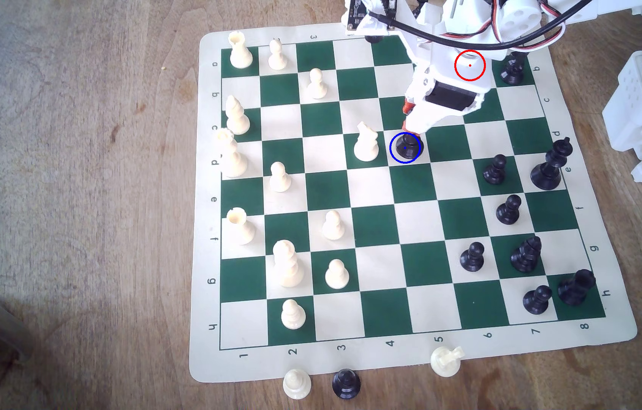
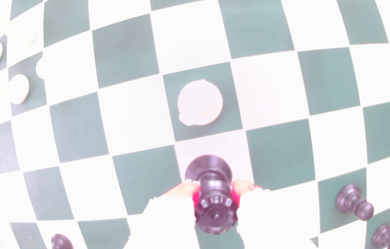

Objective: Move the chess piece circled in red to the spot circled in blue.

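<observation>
The chess piece (image 1: 406, 146), a black queen with a notched coronet, stands upright inside the blue ring on the spot (image 1: 392, 138), a cream square near the board's middle. My gripper (image 1: 409, 127) reaches down from the far side of the board. In the wrist view, its orange fingers (image 2: 186, 191) press on both sides of the chess piece (image 2: 214, 210) just below the coronet. The round base rests on the cream square. The red ring (image 1: 469, 65) is drawn over my white arm, hiding the square beneath it.
A white knight (image 1: 365, 144) stands one square to the exterior view's left of the queen. The black king (image 1: 548, 165) and black pawns (image 1: 495, 170) stand to the right, with white pieces on the left files. Three pieces (image 1: 346, 383) lie off the board at the near edge.
</observation>
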You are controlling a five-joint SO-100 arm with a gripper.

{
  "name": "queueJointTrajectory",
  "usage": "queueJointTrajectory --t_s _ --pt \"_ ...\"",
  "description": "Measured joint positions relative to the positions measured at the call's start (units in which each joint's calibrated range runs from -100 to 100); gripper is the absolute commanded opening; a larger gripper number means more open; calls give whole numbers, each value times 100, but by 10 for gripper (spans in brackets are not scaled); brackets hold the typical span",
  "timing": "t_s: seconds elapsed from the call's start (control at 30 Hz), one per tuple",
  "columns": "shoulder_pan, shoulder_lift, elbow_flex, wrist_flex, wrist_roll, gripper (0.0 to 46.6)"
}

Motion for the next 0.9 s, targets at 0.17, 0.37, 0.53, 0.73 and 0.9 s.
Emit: queueJointTrajectory --t_s 0.17,0.37,0.53,0.73,0.9 --pt "37 0 27 -143 0 37" --pt "125 0 217 -486 49 35" --pt "125 0 217 -462 127 22" --pt "125 -8 289 -327 147 46" --pt "125 -8 316 -335 142 188"
